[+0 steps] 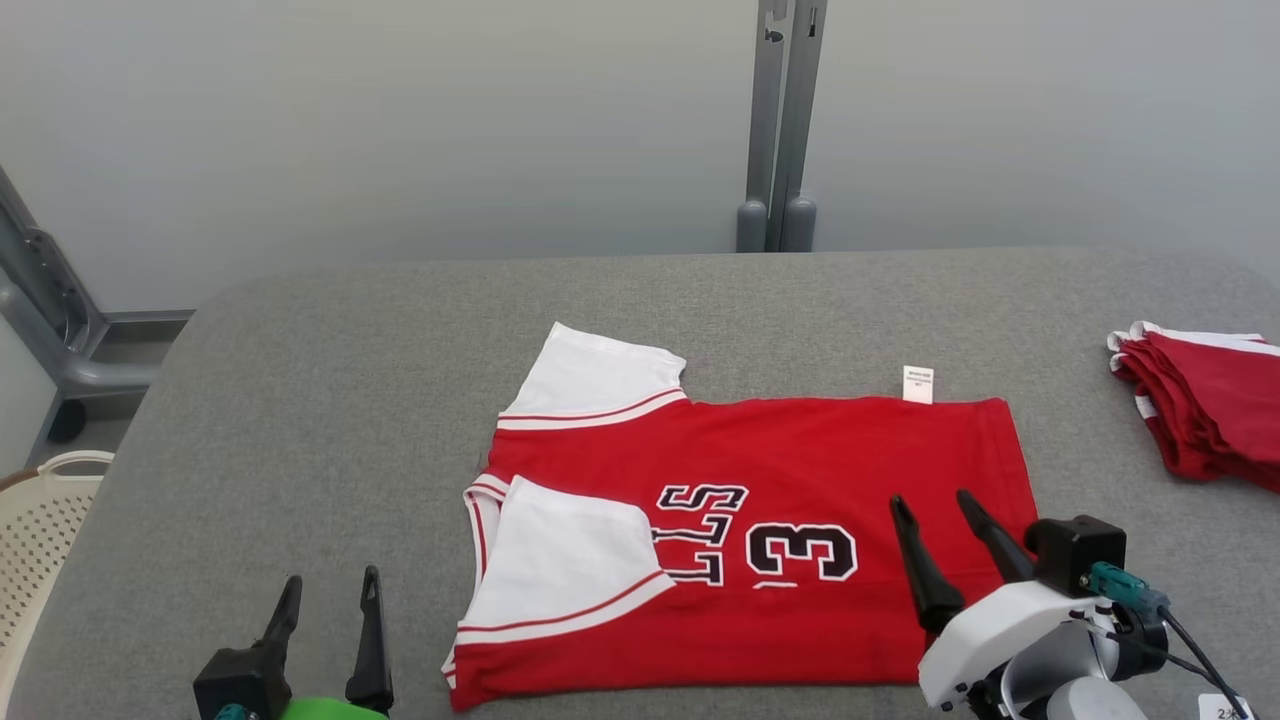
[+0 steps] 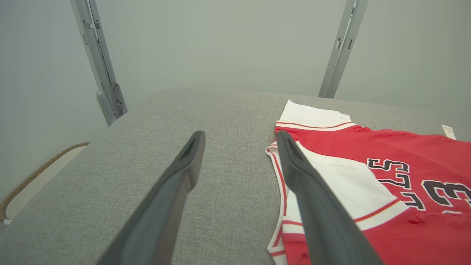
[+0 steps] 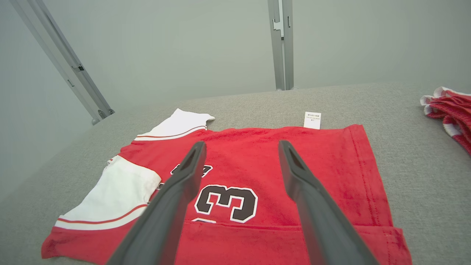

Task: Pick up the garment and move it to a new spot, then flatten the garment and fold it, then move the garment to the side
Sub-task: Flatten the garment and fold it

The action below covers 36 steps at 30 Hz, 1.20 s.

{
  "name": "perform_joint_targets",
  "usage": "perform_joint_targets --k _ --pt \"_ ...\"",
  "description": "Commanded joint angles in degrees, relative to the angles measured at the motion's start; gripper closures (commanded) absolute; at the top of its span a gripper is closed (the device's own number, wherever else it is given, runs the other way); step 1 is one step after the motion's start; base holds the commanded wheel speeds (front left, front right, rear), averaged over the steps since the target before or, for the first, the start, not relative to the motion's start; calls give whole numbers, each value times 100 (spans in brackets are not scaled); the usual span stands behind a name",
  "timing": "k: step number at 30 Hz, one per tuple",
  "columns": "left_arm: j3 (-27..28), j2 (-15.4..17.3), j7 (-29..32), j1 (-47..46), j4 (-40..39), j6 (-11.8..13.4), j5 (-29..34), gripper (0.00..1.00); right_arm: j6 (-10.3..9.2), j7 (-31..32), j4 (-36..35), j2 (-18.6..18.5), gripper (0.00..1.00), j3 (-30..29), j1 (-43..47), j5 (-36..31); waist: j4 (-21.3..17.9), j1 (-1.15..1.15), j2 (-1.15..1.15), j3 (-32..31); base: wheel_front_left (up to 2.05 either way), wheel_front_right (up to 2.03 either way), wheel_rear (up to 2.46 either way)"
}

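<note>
The left gripper [image 1: 332,576] has black fingers [image 1: 372,640] and a green wrist [image 1: 335,711], the right gripper [image 1: 933,497] a white wrist [image 1: 990,630] with black cables [image 1: 1190,652].

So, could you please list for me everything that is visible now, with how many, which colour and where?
jersey: one, red with white sleeves and black print, lying in the middle of the table
label: one, white, sticking out at the jersey's far edge
pile of garments: one pile, red and white, at the table's right edge; number of pieces cannot be told
table: one, grey fabric top
basket: one, cream, perforated, beside the table's near left corner
metal posts: two, grey, one behind the table's far edge, one at the far left
left gripper: one, dark fingers, open, over bare table left of the jersey
right gripper: one, dark fingers, open, over the jersey's right part
</note>
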Motion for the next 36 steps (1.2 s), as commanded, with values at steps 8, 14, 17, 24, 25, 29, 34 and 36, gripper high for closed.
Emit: perform_joint_targets --k 8,14,17,24,25,29,34,36 --pt "-64 114 46 147 116 -99 -44 0 -1 74 -64 -14 0 -6 232 -120 -34 0 0 22 0 0 0" --pt "-73 130 10 62 167 -123 -54 0 -1 84 -93 -15 0 -35 264 -92 -45 0 0 70 0 0 0" --pt "-86 137 2 45 190 -112 -54 0 -1 95 -107 -15 0 -21 243 -92 -57 0 0 101 0 0 0" --pt "-125 168 70 -110 206 -123 -54 0 -2 181 -94 -14 0 -33 129 -60 -75 0 0 256 0 0 0" --pt "-124 171 72 -154 205 -113 -49 0 -1 194 -103 -15 0 -26 94 -52 -81 0 0 295 0 0 0" --pt "-188 110 220 -366 152 -73 -48 0 -1 507 -57 -15 0 -31 -122 -84 -114 0 0 508 0 0 0" --pt "-244 155 582 -972 344 -235 -137 0 -2 1282 -30 -76 0 -32 -708 -178 -226 0 0 908 0 0 0" --pt "-274 197 820 -1363 470 -328 -178 0 -1 1637 -34 -151 0 -22 -1011 -205 -280 0 0 1123 0 0 0"
